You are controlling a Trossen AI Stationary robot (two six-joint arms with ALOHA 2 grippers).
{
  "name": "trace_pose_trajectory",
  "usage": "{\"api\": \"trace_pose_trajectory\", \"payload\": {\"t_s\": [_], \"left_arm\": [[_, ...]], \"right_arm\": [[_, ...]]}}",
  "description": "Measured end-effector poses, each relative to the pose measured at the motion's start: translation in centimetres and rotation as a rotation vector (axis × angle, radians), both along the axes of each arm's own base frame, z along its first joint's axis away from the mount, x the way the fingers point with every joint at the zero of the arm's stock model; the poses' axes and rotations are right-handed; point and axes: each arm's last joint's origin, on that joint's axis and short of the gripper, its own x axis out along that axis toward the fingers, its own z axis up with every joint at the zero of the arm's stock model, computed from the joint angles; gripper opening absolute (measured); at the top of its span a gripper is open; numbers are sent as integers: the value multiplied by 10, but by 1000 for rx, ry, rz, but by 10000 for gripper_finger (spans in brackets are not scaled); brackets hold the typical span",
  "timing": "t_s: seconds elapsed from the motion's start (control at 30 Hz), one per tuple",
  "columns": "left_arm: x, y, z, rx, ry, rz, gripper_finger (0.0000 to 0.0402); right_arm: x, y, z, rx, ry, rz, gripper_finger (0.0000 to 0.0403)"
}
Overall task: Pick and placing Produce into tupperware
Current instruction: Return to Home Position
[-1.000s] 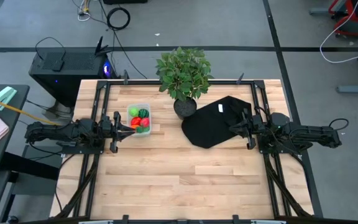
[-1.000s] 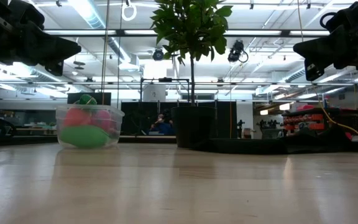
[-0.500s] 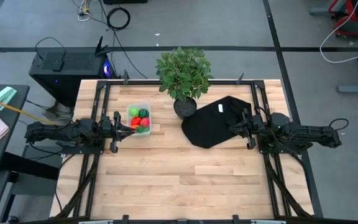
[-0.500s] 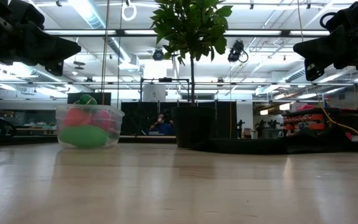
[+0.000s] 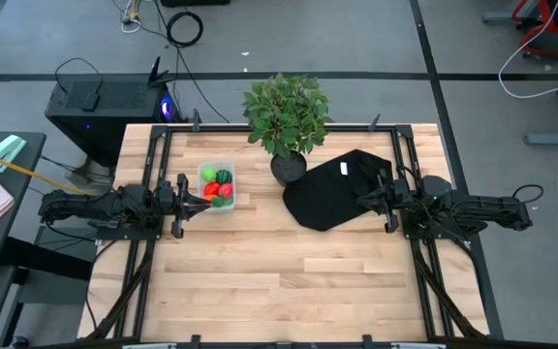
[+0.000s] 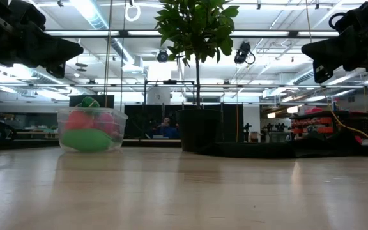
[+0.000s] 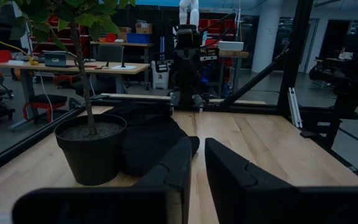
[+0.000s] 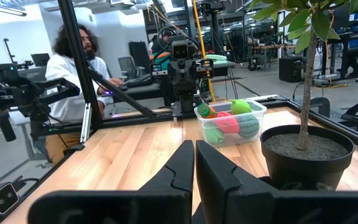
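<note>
The tupperware (image 5: 217,186) stands on its base on the table's far-left part, a clear tub that also shows in the low view (image 6: 92,130) and the right wrist view (image 8: 232,121). The produce (image 5: 219,184) lies inside it: red, pink-red, light green and dark green striped pieces. My left gripper (image 5: 204,198) hovers level just left of the tub, raised above it (image 6: 69,51), with its fingers (image 7: 185,155) almost together and nothing between them. My right gripper (image 5: 361,201) hangs shut above the black cloth (image 5: 342,189), also raised (image 6: 312,54).
A potted plant (image 5: 287,121) stands at the far middle of the table, between the tub and the black cloth. The near half of the wooden table (image 5: 298,281) is bare. A person (image 8: 79,68) sits beyond the table's left side.
</note>
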Motion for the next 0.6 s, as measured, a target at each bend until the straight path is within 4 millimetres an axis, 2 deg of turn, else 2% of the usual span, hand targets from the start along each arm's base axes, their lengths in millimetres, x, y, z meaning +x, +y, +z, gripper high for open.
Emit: {"api": "trace_pose_trajectory", "payload": {"t_s": [0.6], "left_arm": [[0, 0, 0, 0, 0, 0, 56]], "right_arm": [[0, 0, 0, 0, 0, 0, 23]]}}
